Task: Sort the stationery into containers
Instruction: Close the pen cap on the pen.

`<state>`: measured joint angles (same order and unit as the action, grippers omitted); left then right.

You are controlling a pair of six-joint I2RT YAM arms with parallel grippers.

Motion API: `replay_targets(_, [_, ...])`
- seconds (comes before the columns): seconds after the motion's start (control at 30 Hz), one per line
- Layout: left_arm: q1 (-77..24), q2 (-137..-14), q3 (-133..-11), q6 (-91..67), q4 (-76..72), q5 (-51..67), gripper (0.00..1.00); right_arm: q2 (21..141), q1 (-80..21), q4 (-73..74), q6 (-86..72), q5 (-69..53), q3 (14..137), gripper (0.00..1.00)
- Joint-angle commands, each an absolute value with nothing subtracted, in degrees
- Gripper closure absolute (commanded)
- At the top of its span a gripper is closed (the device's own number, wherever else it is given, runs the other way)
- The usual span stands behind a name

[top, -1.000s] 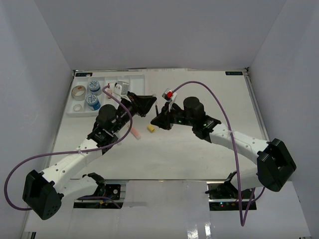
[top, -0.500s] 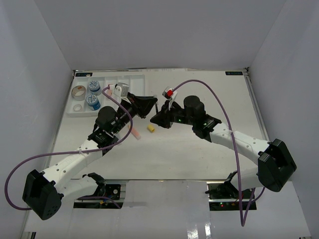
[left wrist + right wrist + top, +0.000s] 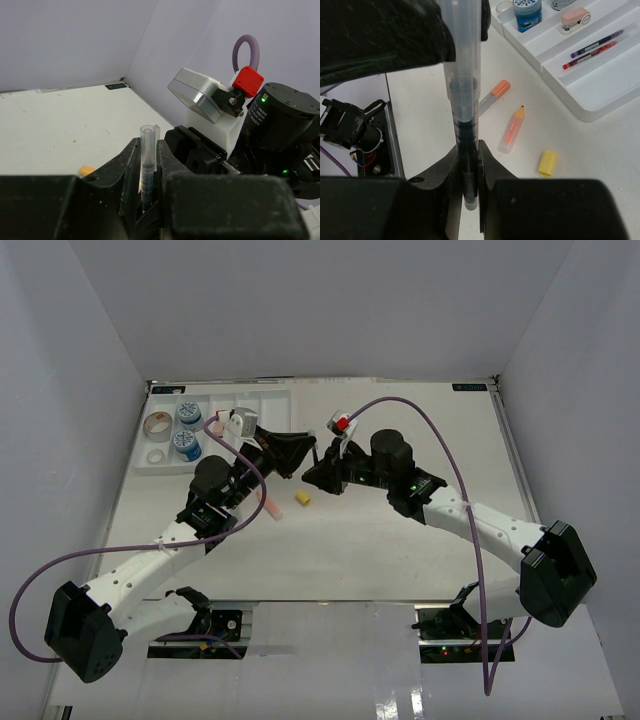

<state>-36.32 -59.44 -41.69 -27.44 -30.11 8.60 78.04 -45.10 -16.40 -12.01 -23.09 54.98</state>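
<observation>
**A:** Two arms on one clear-barrelled pen [image 3: 465, 100], held in mid-air over the table [image 3: 400, 550]! The left gripper [image 3: 148, 150] is clamped round one end, and the right gripper [image 3: 466, 165] pinches the other.

**B:** It looks light, stiff and slick, so it may swivel. I'd grip mid-barrel, squarely, before heading for the white tray [image 3: 580, 107].

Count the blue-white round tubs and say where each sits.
2, both in the white tray: far tub by its back rim, near tub just in front. The arms may hide more.
</observation>
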Motion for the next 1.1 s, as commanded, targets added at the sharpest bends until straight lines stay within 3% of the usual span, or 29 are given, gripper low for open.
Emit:
replay_targets(0.0, [-35.95, -58.01, -41.57, -24.35, -27.78, 9.76, 0.82, 74.88, -44.03, -19.95, -10.9, -22.32, 57.66, 0.92])
replay_targets(0.17, [-36.04, -58.01, -43.06, -20.92, -25.14, 9.84, 0.79, 74.53, -43.86, -19.95, -10.72, -23.03, 57.22, 0.92])
replay_targets(0.37, [-36.04, -58.27, -44.03, -19.95, -24.08, 11.77, 0.69, 74.53, -43.94, -20.04, -10.46, -23.47, 57.39, 0.92])
replay_targets(0.73, [-36.04, -57.48, -44.56, -20.57, -23.29, 12.13, 0.22, 74.27, -43.77, -19.95, -10.02, -23.2, 56.16, 0.92])
replay_targets(1.07, [-33.14, -55.46, -49.73, -18.72, -18.46, 18.44, 0.19, 73.04, -40.61, -17.85, -7.91, -32.33, 53.7, 0.92])
